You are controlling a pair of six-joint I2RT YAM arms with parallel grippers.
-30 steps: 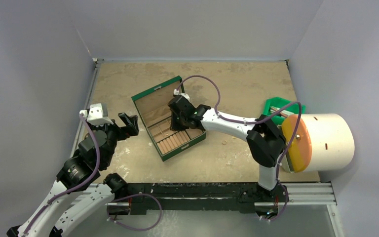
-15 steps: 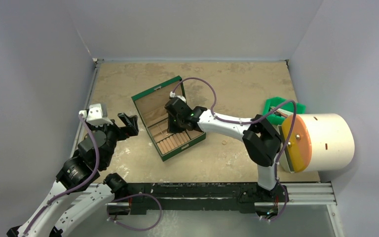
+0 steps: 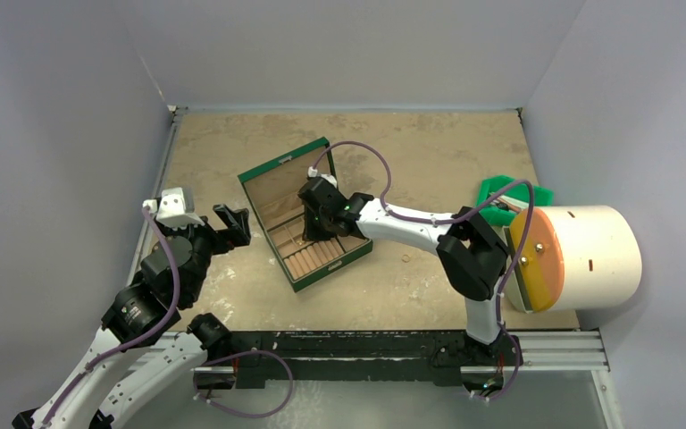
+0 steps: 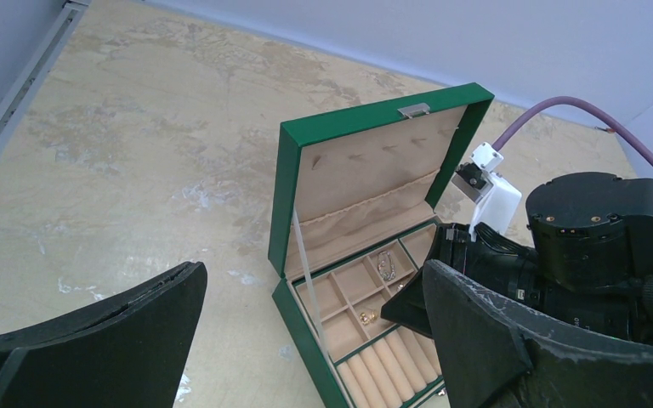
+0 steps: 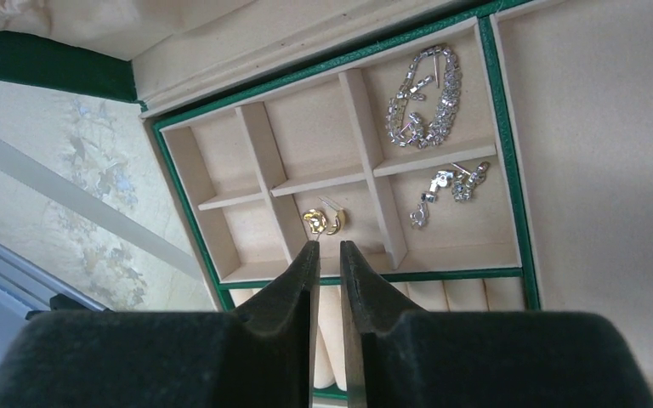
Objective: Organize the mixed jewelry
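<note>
Just now the right gripper is being held low over the green box, its fingers parted narrowly with nothing between them. A gold earring is being framed just ahead of that gap, in a small compartment (curled and shiny). More of the mixed jewelry, sparkling silver-coloured pieces, is lying in compartments farther ahead and rightward. The left gripper, spread wide, is being held well apart.

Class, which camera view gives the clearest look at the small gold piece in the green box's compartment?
The right wrist view: the gold piece lies close and sharp in a compartment of the green box. The left wrist view shows only a tiny gold speck there; in the top view it cannot be made out.
</note>
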